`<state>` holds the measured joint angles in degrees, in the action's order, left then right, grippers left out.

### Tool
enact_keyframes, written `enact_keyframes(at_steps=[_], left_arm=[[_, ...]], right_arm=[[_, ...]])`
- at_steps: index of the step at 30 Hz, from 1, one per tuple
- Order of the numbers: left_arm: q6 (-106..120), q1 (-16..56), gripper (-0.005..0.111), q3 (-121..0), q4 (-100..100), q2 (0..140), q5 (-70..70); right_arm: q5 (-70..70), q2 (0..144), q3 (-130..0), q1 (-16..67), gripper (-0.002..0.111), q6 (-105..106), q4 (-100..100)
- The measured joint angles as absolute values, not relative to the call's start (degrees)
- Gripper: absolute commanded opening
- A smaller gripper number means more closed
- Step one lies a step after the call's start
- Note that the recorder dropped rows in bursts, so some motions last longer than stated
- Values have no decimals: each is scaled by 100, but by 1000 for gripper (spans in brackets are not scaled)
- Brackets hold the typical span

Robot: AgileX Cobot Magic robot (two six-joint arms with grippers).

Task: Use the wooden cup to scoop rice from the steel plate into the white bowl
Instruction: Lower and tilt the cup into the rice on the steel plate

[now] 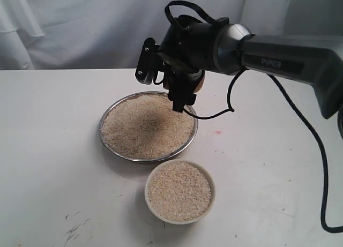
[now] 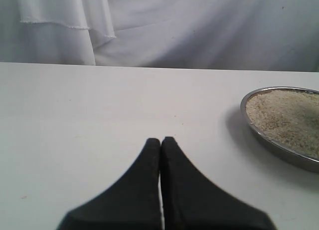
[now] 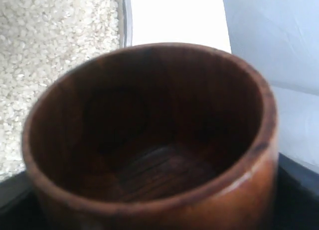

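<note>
The steel plate holds a wide heap of rice at the table's middle. In front of it the white bowl is filled with rice. My right gripper hangs over the plate's far right rim, shut on the wooden cup. In the right wrist view the cup fills the frame, its dark inside empty, with rice and the plate rim behind it. My left gripper is shut on nothing, high over bare table, with the plate off to one side.
A black cable trails from the right arm down across the table's right side. White cloth hangs behind the table. The left arm is outside the exterior view.
</note>
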<state>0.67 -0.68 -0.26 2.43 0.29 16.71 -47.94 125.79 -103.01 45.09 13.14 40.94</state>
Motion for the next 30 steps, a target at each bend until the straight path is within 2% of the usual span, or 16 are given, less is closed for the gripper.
enact_keyframes(at_steps=[10,20,30], left_arm=[[67,-68,0,-26,243,29,1671],[67,-68,0,-26,243,29,1671],[67,-68,0,-26,243,29,1671]], right_arm=[[-4335,12607,-10311,4509,0,3933,3687],[-3849,12955,-10311,4173,0,4178,4538],[-3648,13175,-10311,4338,0,4223,5687]])
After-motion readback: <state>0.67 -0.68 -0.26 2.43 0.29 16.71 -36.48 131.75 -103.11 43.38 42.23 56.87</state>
